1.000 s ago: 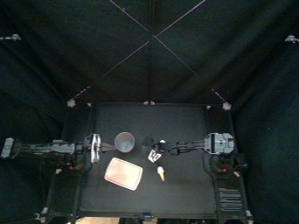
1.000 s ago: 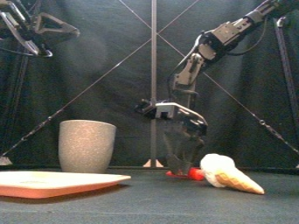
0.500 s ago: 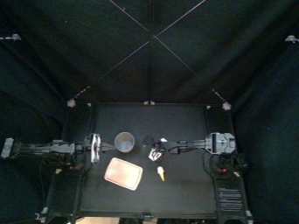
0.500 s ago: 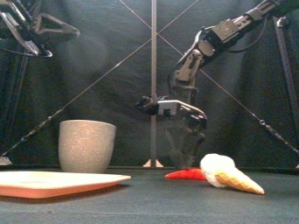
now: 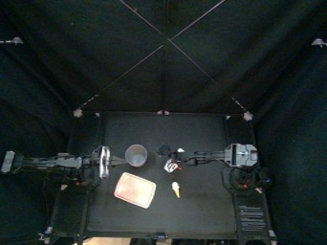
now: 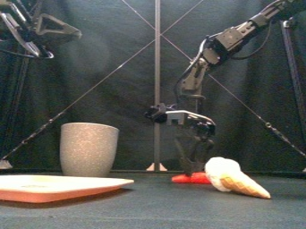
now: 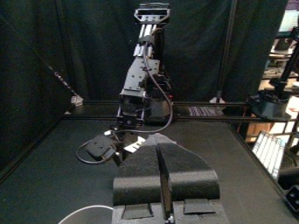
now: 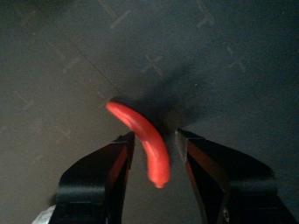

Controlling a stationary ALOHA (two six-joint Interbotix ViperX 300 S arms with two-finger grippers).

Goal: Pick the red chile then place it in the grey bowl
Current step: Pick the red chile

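- Black right gripper [image 8: 152, 138] first: what did we log for its jaws?
- We logged them parted, one on each side of the red chile [image 8: 140, 127]. A thin dark gap showed on either side in the right wrist view, so nothing was gripped.
- Where was the chile?
- It lay flat on the table [image 6: 131, 213], right of centre, curved, with its thick end between the jaws. In the front view we saw the gripper low over it, tips down near the table surface.
- What sat next to it?
- We noted an ice-cream cone toy [image 6: 233, 177] just beside the chile, on its right in the front view, lying on its side with the white scoop toward the chile. We couldn't tell if the two touched.
- And farther out?
- The grey speckled cup [image 6: 89, 148] stood upright, well apart on the left. The pink tray [image 6: 60, 187] lay in front of it, nearer the table's front edge.
- Other arm?
- We marked the left gripper [image 7: 163, 147] as clenched on nothing, its jaws pressed together. It was parked at the table's left, near the cup but clear of it.
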